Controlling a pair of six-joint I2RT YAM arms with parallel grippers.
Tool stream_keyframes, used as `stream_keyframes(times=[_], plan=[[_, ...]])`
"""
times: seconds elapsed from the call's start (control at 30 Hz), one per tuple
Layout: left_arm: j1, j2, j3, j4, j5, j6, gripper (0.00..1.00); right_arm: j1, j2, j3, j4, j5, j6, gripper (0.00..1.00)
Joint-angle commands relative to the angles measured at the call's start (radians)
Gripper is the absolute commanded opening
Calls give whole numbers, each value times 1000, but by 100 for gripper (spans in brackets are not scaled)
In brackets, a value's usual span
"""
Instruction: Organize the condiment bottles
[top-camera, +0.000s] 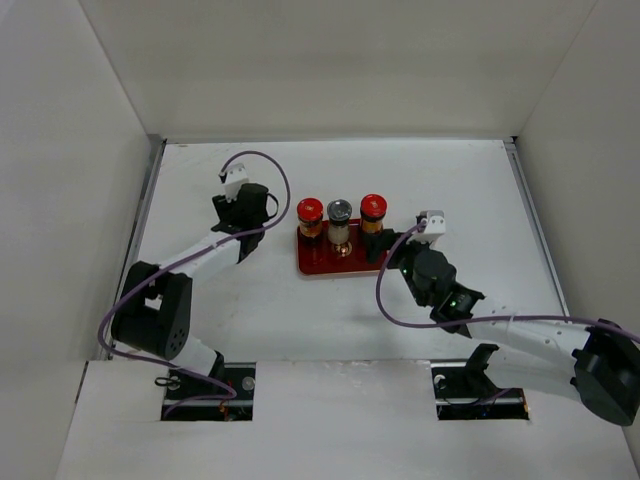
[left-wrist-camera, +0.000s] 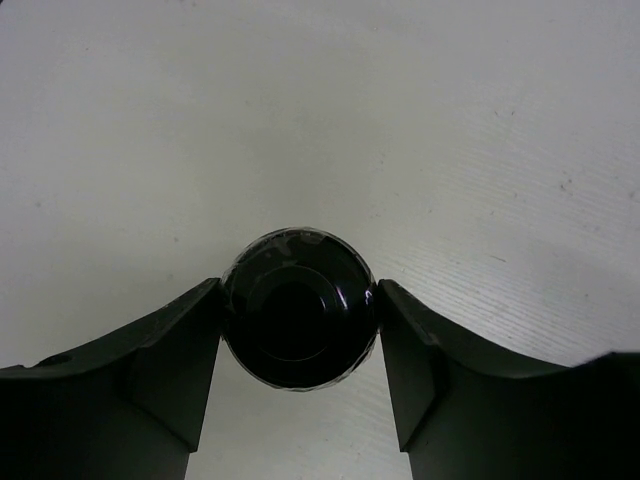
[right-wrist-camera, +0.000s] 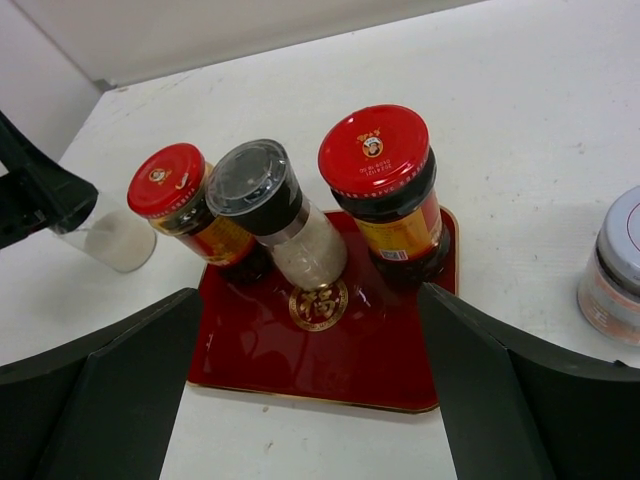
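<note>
A flat red tray holds a row of three bottles: a red-capped dark one, a grey-capped white-bodied one and a second red-capped dark one. They also show in the right wrist view: the first red-capped one, the grey-capped one and the second red-capped one. My left gripper is left of the tray, shut on the small black-capped bottle. My right gripper is open and empty at the tray's right end. A short pale-capped bottle stands on the table right of the tray.
White walls enclose the table on three sides. The left gripper's fingers and its bottle's clear body show beyond the tray's left end. Purple cables loop over both arms.
</note>
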Motion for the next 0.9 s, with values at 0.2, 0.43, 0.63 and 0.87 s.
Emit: stream_keyframes(times=[0.2, 0.43, 0.63, 0.87], plan=[[-113, -362, -73, 30, -22, 16, 35, 4, -27, -7, 66, 30, -1, 96], [-398, -409, -44, -59, -15, -22, 36, -11, -16, -10, 74, 44, 0, 48], [-510, -254, 21, 69, 34, -24, 36, -28, -29, -16, 56, 65, 10, 25], [-504, -124, 26, 215, 86, -19, 36, -63, -29, -15, 8, 75, 37, 21]])
